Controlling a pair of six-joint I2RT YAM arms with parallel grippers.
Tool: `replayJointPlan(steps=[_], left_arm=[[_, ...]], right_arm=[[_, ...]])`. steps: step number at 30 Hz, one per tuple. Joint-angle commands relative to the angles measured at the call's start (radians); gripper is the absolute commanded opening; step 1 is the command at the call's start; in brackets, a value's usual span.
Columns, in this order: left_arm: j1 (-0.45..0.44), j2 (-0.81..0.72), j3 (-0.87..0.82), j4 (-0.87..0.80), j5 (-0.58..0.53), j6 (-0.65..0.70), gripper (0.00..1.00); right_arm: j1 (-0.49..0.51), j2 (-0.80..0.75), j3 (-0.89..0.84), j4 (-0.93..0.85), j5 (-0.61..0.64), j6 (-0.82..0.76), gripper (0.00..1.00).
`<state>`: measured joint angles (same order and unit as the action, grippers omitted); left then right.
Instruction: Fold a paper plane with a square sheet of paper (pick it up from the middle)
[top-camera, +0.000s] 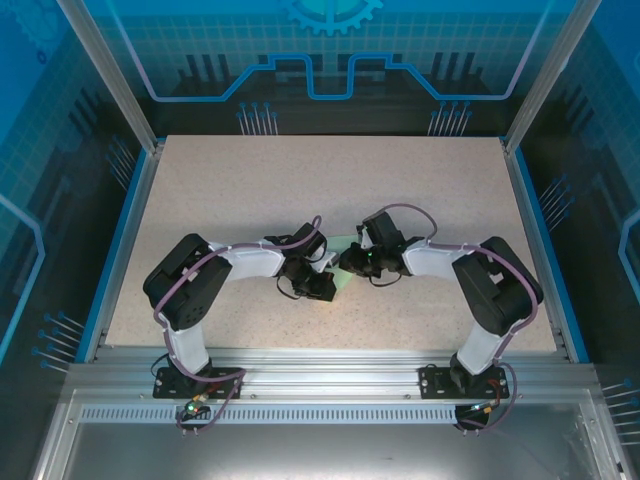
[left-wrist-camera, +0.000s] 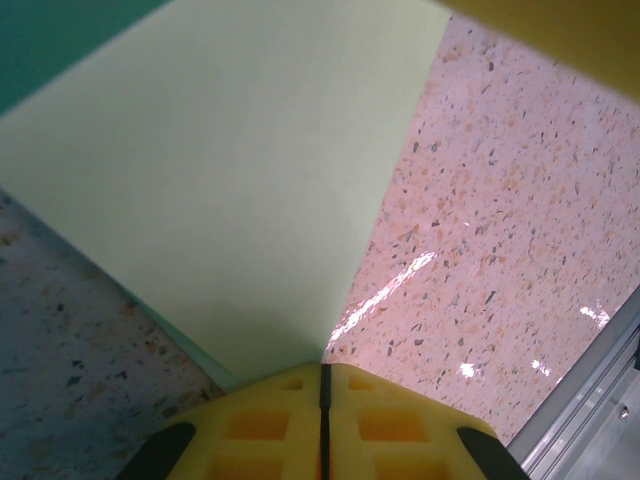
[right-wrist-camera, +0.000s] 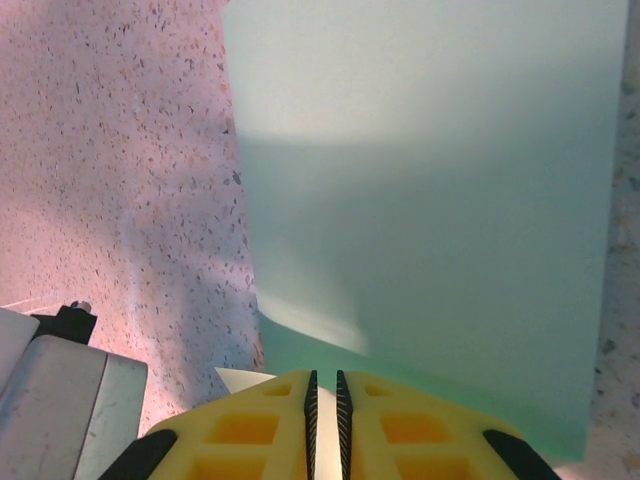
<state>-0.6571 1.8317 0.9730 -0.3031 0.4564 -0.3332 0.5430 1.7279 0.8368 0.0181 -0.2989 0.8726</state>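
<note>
The square sheet of paper (top-camera: 341, 280) is pale mint green and lies between my two grippers at the middle of the table. In the left wrist view the paper (left-wrist-camera: 230, 170) fans out from one corner, and that corner is pinched in my left gripper (left-wrist-camera: 322, 368), whose yellow fingers are pressed together. In the right wrist view the paper (right-wrist-camera: 420, 180) spreads ahead with a soft bend across it. Its near edge runs into the narrow slit of my right gripper (right-wrist-camera: 323, 375), which is part open. From above, the left gripper (top-camera: 322, 287) and right gripper (top-camera: 352, 262) sit close together.
The speckled beige tabletop (top-camera: 300, 190) stretches behind the arms. An aluminium rail (top-camera: 330, 360) runs along the near edge and shows as the rail (left-wrist-camera: 590, 400) at lower right. A grey metal block (right-wrist-camera: 60, 385) sits left of the right fingers. Blue walls enclose the table.
</note>
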Motion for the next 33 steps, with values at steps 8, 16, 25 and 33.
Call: replayJointPlan(steps=[8,16,25,33], left_arm=[[-0.001,0.04,-0.014,-0.064,-0.076,0.038,0.07],[0.0,0.038,-0.023,-0.065,-0.084,0.039,0.06],[0.0,0.002,-0.011,-0.063,-0.055,0.038,0.08],[0.0,-0.092,0.046,-0.093,-0.028,0.029,0.17]], right_arm=[[-0.077,0.079,-0.03,0.045,-0.012,-0.021,0.17],[-0.126,0.061,-0.005,-0.01,-0.024,-0.067,0.17],[-0.159,-0.014,-0.005,-0.05,-0.038,-0.11,0.19],[-0.164,-0.133,0.001,-0.168,-0.015,-0.167,0.25]])
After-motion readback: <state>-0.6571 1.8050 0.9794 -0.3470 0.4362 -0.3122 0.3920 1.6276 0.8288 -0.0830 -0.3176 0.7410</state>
